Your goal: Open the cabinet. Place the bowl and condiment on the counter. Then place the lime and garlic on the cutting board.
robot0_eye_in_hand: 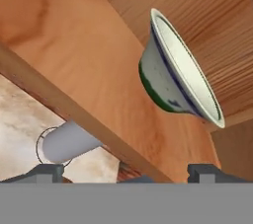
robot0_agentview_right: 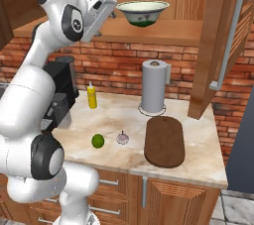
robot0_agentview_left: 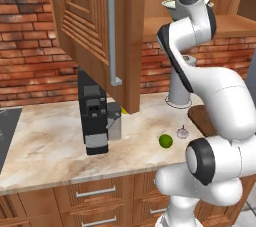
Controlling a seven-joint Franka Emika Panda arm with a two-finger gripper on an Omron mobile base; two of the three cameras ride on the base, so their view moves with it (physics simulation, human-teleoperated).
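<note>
Fingers (robot0_eye_in_hand: pixel 126 171) spread wide, the robot arm faces the bowl (robot0_agentview_right: pixel 142 12) on the open cabinet (robot0_agentview_right: pixel 218 45) shelf above the worktop (robot0_agentview_right: pixel 198 140).

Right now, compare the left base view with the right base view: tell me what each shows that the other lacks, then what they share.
Left base view alone: the front face of a cabinet door swung open, and a dark cooktop edge at far left.

Right base view alone: the yellow condiment bottle standing in full on the counter, the whole cutting board, and the whole bowl on the cabinet shelf.

Both: lime, garlic, paper towel roll, black coffee machine, brick wall.
</note>
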